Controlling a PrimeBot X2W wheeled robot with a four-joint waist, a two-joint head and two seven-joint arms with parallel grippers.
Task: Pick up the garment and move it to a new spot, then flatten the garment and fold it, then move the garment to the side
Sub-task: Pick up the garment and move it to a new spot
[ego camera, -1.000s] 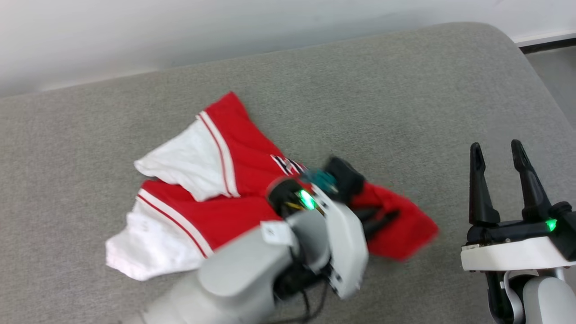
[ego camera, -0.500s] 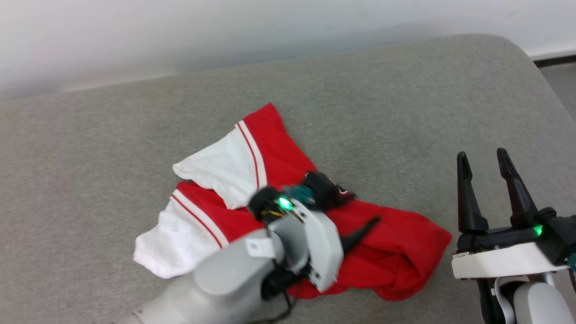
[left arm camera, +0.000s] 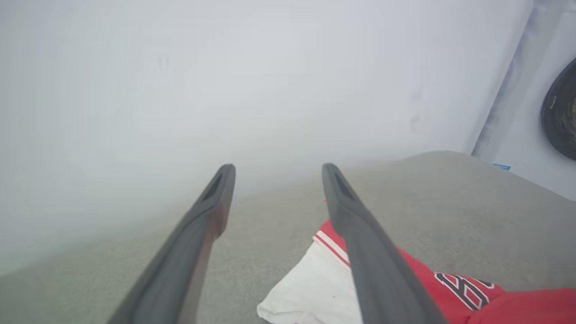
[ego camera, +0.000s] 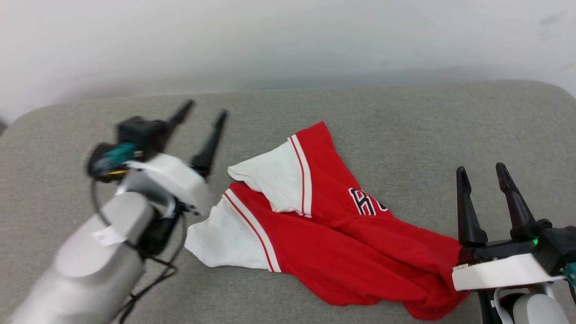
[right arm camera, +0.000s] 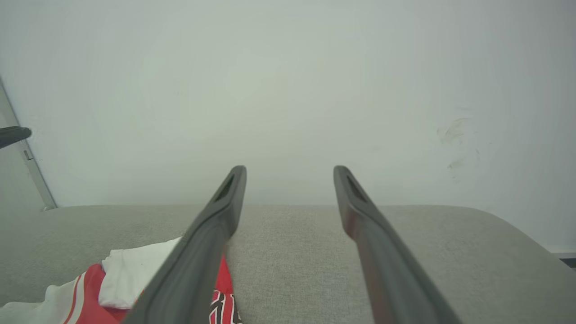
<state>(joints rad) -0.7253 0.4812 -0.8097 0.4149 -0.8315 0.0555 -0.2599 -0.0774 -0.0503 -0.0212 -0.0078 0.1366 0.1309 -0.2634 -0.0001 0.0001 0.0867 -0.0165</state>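
Both spread wide, holding nothing: left tool (ego camera: 207, 108), right tool (ego camera: 480, 168).

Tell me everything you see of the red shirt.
The garment is a soft red jersey T-shirt, crumpled and unfolded on the grey cushion. Two white short sleeves with red-and-white striped trim lie at its left; black-and-white lettering shows partly amid folds. Its right end bunches beside the open right claw; the open left claw stands apart. Neither holds it.
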